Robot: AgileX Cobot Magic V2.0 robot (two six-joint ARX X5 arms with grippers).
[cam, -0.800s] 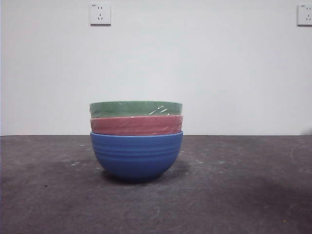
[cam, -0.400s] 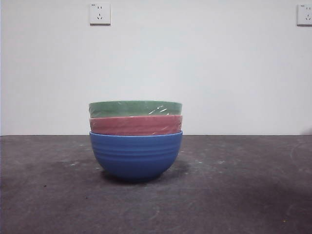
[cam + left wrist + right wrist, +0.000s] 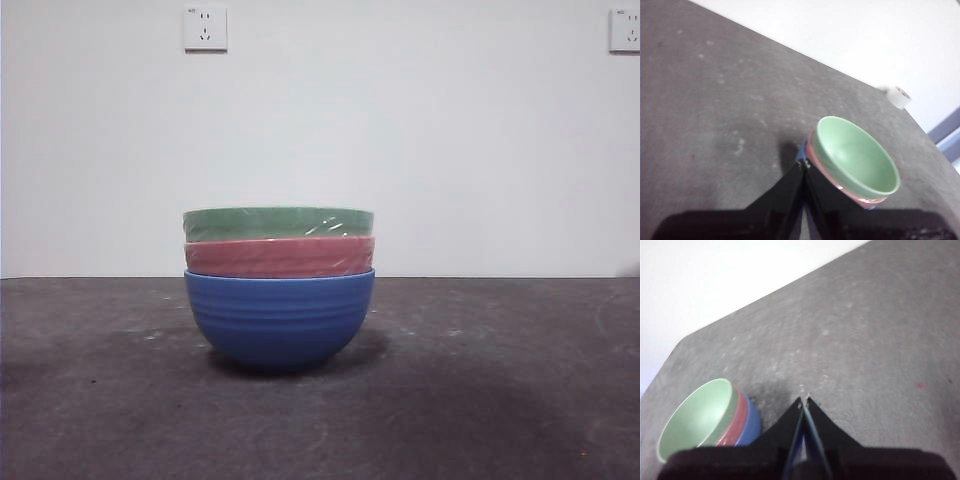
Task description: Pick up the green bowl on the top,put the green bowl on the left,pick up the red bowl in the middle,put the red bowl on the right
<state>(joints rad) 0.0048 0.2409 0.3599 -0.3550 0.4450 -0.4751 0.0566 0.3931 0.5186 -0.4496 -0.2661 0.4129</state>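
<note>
- The green bowl [image 3: 278, 223] sits uppermost in a nested stack of three, upright, on the dark grey table [image 3: 500, 400]
- The red bowl [image 3: 279, 257] is nested directly beneath it; only its rim band shows between the other two
- The blue bowl [image 3: 279, 318] forms the base of the stack and rests on the table, near the middle of the front view
- The left gripper [image 3: 804, 165] has its jaws pressed together, tips meeting, nothing between them; the tips appear just beside the stack's rims, and contact cannot be confirmed
- The right gripper [image 3: 804, 401] has its jaws closed tip to tip, empty, above bare table with the stack off to one side
- Neither gripper appears in the front view
- A white wall [image 3: 450, 150] behind the table carries two sockets [image 3: 205, 28]
</note>
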